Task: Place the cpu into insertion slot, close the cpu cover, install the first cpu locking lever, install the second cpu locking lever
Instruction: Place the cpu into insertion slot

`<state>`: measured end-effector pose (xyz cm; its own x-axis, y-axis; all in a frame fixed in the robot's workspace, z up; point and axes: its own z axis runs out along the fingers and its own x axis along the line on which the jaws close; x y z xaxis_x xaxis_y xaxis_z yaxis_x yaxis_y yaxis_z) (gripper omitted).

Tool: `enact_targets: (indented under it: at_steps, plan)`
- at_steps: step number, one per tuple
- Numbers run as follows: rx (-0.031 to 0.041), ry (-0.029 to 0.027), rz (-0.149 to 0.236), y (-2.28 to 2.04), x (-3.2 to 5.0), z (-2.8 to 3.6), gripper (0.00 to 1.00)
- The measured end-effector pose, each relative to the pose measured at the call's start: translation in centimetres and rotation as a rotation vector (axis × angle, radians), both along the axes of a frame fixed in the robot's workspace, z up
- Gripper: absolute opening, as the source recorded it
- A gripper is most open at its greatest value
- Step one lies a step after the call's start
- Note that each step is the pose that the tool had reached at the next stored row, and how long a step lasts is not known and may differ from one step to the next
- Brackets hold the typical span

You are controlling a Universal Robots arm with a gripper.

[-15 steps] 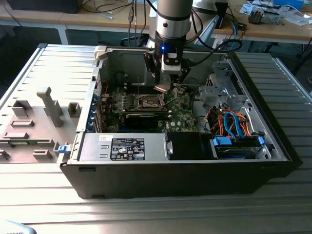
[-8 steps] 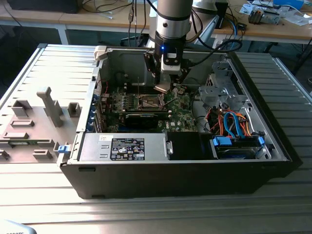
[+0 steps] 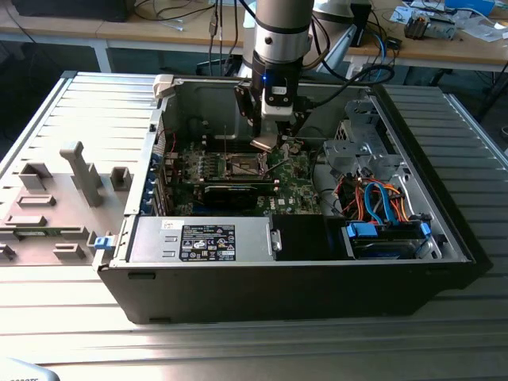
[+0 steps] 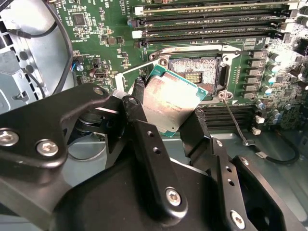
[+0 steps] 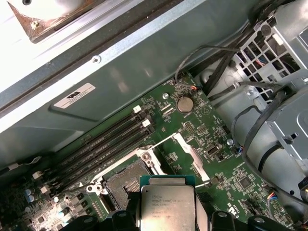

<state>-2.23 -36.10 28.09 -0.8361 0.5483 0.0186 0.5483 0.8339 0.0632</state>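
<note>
My gripper (image 3: 267,140) hangs inside the open computer case, shut on the cpu (image 3: 264,144), a flat square chip with a silvery top. In the second wrist view the black fingers (image 4: 138,94) clamp two opposite edges of the tilted cpu (image 4: 171,103). The insertion slot (image 4: 198,72) lies just beyond it on the green board, its dark centre uncovered. In the first wrist view the cpu (image 5: 167,204) hovers beside the insertion slot (image 5: 126,182), apart from it. The cpu cover (image 5: 191,155) stands swung open next to the socket. A thin locking lever (image 4: 236,122) sticks out, unlatched.
Long memory slots (image 4: 211,21) run beside the socket. A metal drive cage (image 3: 357,139) with blue and orange cables (image 3: 381,198) fills the exterior view's right. A silver power supply (image 3: 206,240) lines the front. Case walls (image 3: 163,119) surround the board.
</note>
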Motion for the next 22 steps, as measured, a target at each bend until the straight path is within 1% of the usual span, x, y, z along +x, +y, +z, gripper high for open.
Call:
enact_targets:
  at_steps: [22]
  plan:
    - [0.0000, 0.0000, -0.039, 0.00, 0.00, -0.03, 0.54]
